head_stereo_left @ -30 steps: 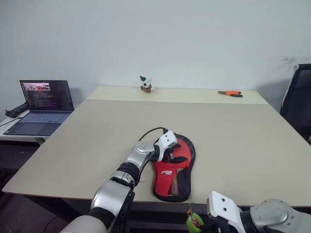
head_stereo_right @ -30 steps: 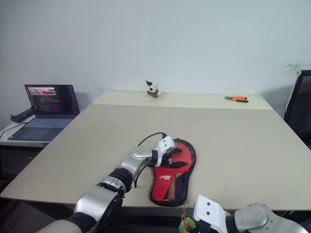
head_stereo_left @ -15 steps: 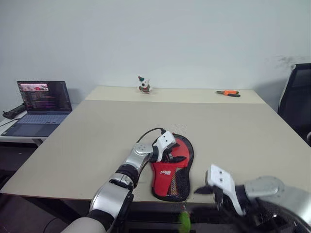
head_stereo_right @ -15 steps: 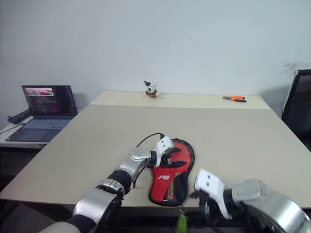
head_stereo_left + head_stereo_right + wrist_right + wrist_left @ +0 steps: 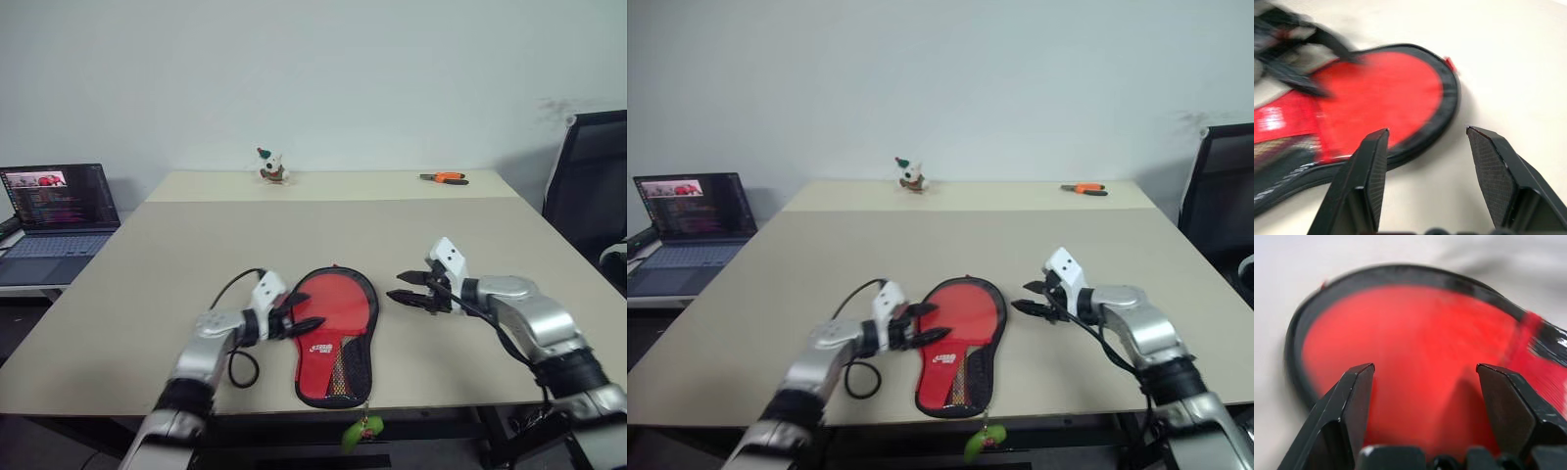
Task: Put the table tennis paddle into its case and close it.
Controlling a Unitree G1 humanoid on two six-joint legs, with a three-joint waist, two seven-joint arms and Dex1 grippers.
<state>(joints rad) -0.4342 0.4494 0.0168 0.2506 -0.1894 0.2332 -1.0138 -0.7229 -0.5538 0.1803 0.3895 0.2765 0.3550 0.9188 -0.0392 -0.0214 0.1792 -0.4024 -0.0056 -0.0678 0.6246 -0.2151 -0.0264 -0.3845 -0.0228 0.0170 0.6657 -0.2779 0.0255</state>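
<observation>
With both my left gripper (image 5: 306,324) and right gripper (image 5: 405,288) spread and empty, I judge the paddle (image 5: 335,311) stiff and light but its case (image 5: 372,305) limp, so I take the case by its rim at 3 o'clock.

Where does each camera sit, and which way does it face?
Left eye, right eye: on the head, facing forward and down over the beige table; both arms show, left gripper and right gripper open.
Left wrist: along its black fingers at the red face of the black-rimmed paddle-shaped case.
Right wrist: along its fingers at the case rim.
All share the case.
</observation>
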